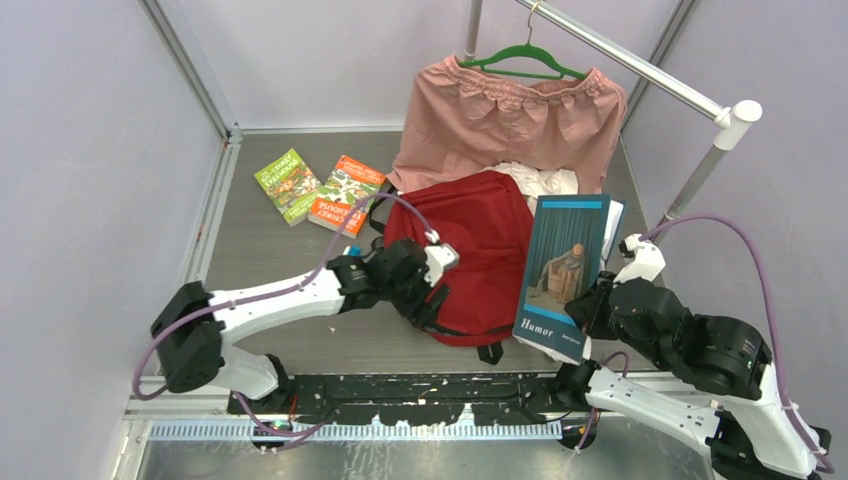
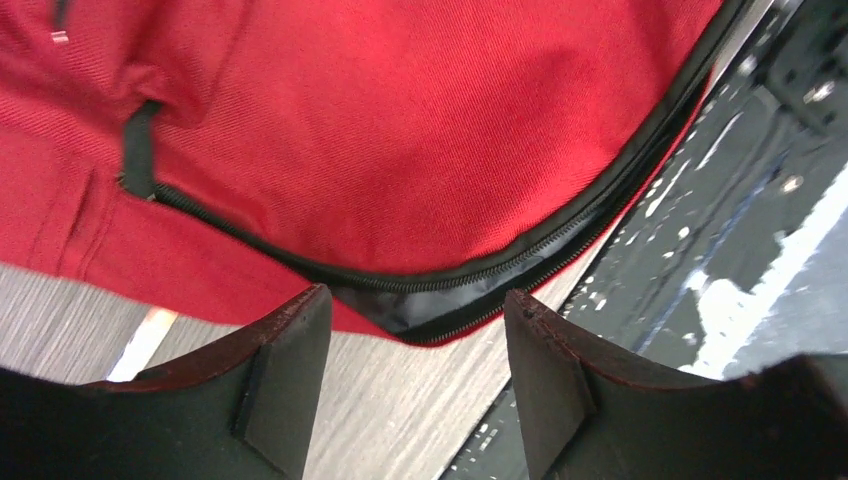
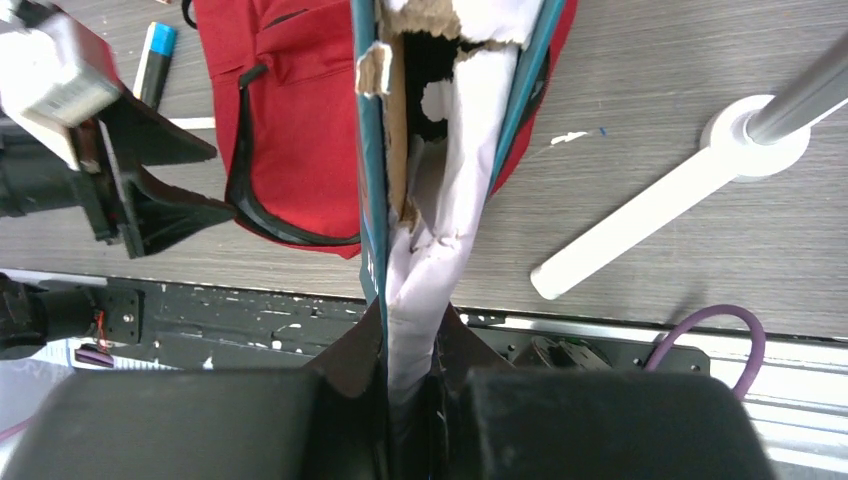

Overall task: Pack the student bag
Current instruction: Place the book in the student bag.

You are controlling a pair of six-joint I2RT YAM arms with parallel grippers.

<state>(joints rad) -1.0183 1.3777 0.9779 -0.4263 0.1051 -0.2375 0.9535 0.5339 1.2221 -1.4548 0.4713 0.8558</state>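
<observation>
Near side first: the right tool (image 3: 410, 345) is clamped on the teal book (image 1: 565, 265), lifting it by its right edge just right of the bag (image 1: 480, 240). The left tool (image 2: 415, 325) gapes open at the bag's near zipper edge. The bag lies mid-bench (image 1: 270, 260). Beyond it, two paperbacks (image 1: 290, 185) sit at left, with a pink garment (image 1: 500, 120) hanging behind.

The left arm (image 1: 280, 297) and right arm (image 1: 660, 405) have white shells and black joints. Purple cables (image 1: 705, 216) trail each. The left gripper's (image 2: 415, 330) pads (image 2: 295, 380) seem dark brown.
</observation>
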